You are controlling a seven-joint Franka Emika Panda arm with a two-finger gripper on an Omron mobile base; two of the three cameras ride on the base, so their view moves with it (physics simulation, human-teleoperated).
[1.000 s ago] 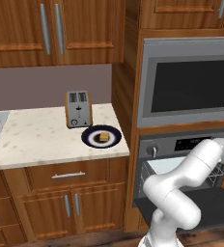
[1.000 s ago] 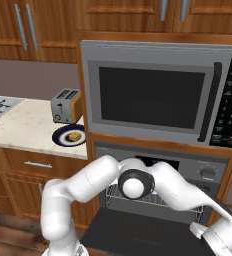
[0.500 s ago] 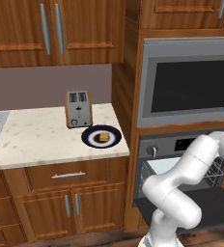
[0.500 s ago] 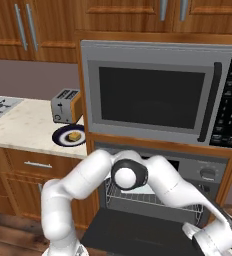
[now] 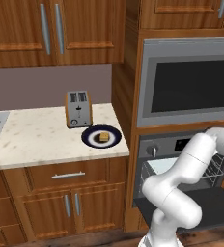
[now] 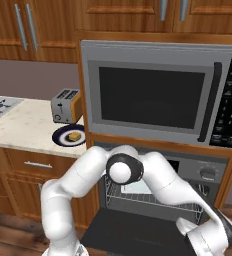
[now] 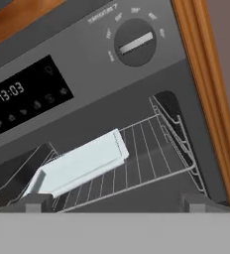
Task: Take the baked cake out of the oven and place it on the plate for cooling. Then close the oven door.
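The baked cake (image 5: 103,137), a small tan square, lies on the navy-rimmed plate (image 5: 87,139) on the counter left of the oven (image 5: 168,145). The right base view shows the cake (image 6: 74,135) on the plate (image 6: 58,136) too. The oven door (image 6: 133,234) hangs open, flat and dark. My gripper (image 7: 117,203) is open with nothing between its fingertips (image 7: 37,201). It faces the oven's wire rack (image 7: 151,154), below the round knob (image 7: 134,42). My hand hangs low near the door's right end in the right base view.
A pale baking tray (image 7: 82,163) rests on the rack inside the oven. A toaster (image 5: 78,109) stands behind the plate. The microwave (image 6: 153,95) sits above the oven. A wooden cabinet edge (image 7: 211,99) borders the oven on the right.
The arm's elbow has shifted left and up in the right base view, while the hand stays low before the oven. The jaws stay open. Cake and plate have not moved.
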